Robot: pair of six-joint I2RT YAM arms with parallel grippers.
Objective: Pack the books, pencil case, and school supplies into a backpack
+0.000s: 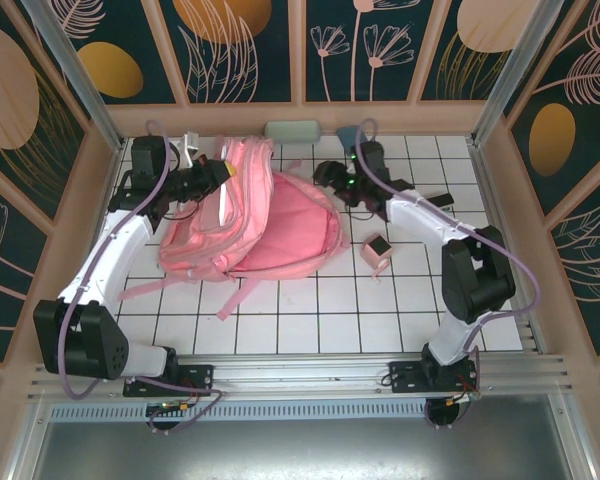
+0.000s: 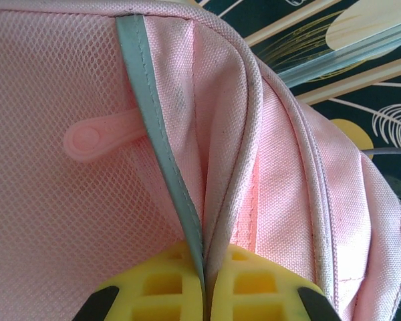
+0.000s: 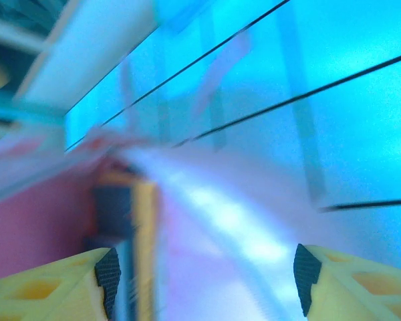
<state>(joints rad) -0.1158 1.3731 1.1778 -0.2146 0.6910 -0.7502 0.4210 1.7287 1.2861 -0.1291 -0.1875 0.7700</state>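
left gripper [image 2: 205, 284]: pinched tight on the rim of the backpack [image 2: 287, 167], grey trim strip [image 2: 162, 137] running straight into the closed fingers.
ahead of left jaws: pink mesh panel [image 2: 47, 214] to one side of the trim, with a pink zipper tab [image 2: 87, 140] lying on it; padded seams to the other side.
right gripper [image 3: 207, 287]: jaws spread wide, nothing between them; the wrist view was heavily blurred.
ahead of right jaws: pink fabric on the left-finger side and a dark-and-yellow shape, too smeared to identify.
table [image 1: 310, 320]: white tiles with dark grid lines; it looked blue-tinted past the right jaws.
backpack, overhead: lay open between the two grippers.
pencil case [image 1: 292, 131]: beyond both jaws, against the far wall.
pink cube [image 1: 378, 250]: on the tiles behind the right jaws, beside that forearm, clear of the backpack.
room: dark wall panels [image 1: 240, 40] with leaf and flower prints in pale wood frames; an aluminium rail [image 1: 310, 370] ran along the near edge.
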